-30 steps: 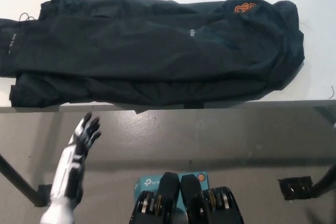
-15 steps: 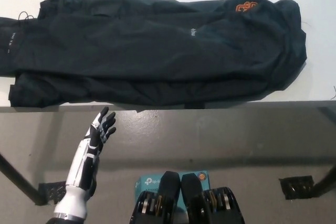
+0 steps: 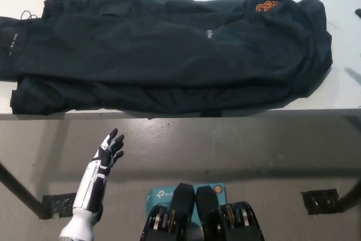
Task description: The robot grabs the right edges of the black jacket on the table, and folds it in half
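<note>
**Jacket flat on the table, my left hand in front of the edge**

The jacket (image 3: 169, 52) lies spread across the white table (image 3: 344, 91), running from the left edge of the picture almost to the right. It is rumpled, with long folds along its near side, and its lower hem lies just at the table's front edge. An orange logo (image 3: 266, 7) shows on its upper right part, and a small white mark (image 3: 210, 34) sits near the middle. A thin cord (image 3: 25, 15) curls at its upper left.

My left hand (image 3: 109, 148) is in front of the table's front edge, over the grey floor (image 3: 254, 150), well apart from the jacket. Its fingers are spread and hold nothing.

Only a dark fingertip of my right hand shows, at the right edge of the picture.

On the floor near my body lies a teal box (image 3: 161, 195); I cannot tell what is in it.
</note>
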Controlling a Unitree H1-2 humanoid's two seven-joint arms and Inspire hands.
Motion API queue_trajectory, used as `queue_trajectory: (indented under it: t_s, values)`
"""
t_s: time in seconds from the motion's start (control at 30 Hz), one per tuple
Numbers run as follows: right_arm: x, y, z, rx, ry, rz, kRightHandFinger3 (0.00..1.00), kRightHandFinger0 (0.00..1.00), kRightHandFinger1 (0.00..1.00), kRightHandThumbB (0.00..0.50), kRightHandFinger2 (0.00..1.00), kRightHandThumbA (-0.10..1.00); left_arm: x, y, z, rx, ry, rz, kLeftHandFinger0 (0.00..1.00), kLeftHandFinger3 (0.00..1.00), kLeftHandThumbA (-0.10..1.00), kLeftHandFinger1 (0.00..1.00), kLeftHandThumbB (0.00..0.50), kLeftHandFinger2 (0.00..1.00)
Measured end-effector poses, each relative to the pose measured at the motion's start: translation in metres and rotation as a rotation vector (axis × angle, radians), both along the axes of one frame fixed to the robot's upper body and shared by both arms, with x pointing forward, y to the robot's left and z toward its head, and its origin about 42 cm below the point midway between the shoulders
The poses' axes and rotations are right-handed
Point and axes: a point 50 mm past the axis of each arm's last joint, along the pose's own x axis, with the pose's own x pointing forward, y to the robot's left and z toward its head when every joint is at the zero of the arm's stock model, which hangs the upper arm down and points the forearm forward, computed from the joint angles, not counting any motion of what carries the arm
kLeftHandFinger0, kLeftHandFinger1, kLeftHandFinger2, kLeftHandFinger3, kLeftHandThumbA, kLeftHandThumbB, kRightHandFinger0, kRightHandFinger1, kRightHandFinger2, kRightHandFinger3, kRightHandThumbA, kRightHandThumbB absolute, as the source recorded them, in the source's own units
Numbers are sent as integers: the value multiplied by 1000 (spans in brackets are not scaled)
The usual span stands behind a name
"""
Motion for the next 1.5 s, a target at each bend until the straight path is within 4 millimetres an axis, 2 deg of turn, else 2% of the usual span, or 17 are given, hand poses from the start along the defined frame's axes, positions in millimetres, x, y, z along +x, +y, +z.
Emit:
queue_trajectory:
  t_s: [0.1,0.13,0.23,0.33,0.57,0.63,0.97,1.23,1.27,1.4,1.43,1.5]
  values:
    - [5,2,-17,58,71,29,1000,1000,1000,310,1000,1000,-3,0,-2,5,7,2,1000,1000,1000,1000,298,1000]
    - [6,2,-23,76,92,39,1000,1000,1000,327,1000,1000,-3,1,-3,7,9,3,1000,1000,1000,1000,295,1000]
    - [8,1,-40,130,158,67,1000,1000,1000,332,1000,1000,-5,1,-4,17,9,4,1000,1000,1000,1000,295,1000]
    - [8,-2,-49,164,194,88,1000,1000,1000,322,1000,1000,-6,1,-4,23,4,5,1000,1000,1000,1000,308,1000]
    - [9,-5,-49,220,196,135,1000,1000,1000,327,1000,1000,-9,3,-4,31,-3,9,1000,1000,1000,1000,303,1000]
    - [9,-5,-50,227,194,140,1000,1000,1000,328,1000,1000,-9,3,-3,32,-4,10,1000,1000,1000,1000,316,1000]
    - [8,-7,-49,255,174,145,1000,1000,1000,328,1000,1000,-9,4,-2,38,-14,15,1000,1000,1000,1000,298,1000]
    - [9,-2,-57,267,189,161,1000,1000,1000,332,1000,1000,-9,5,0,58,-42,17,1000,1000,1000,1000,299,1000]
    - [9,-2,-58,267,191,162,1000,1000,1000,321,1000,1000,-9,5,0,59,-44,17,1000,1000,1000,1000,286,1000]
    - [9,0,-57,219,195,156,1000,1000,1000,331,1000,1000,-9,6,0,63,-49,18,1000,1000,1000,1000,278,1000]
    - [9,0,-56,203,193,154,1000,1000,1000,346,1000,1000,-9,7,0,65,-50,18,1000,1000,1000,1000,293,1000]
    - [9,0,-55,185,193,150,1000,1000,1000,341,1000,1000,-9,7,0,66,-51,18,1000,1000,1000,1000,293,1000]
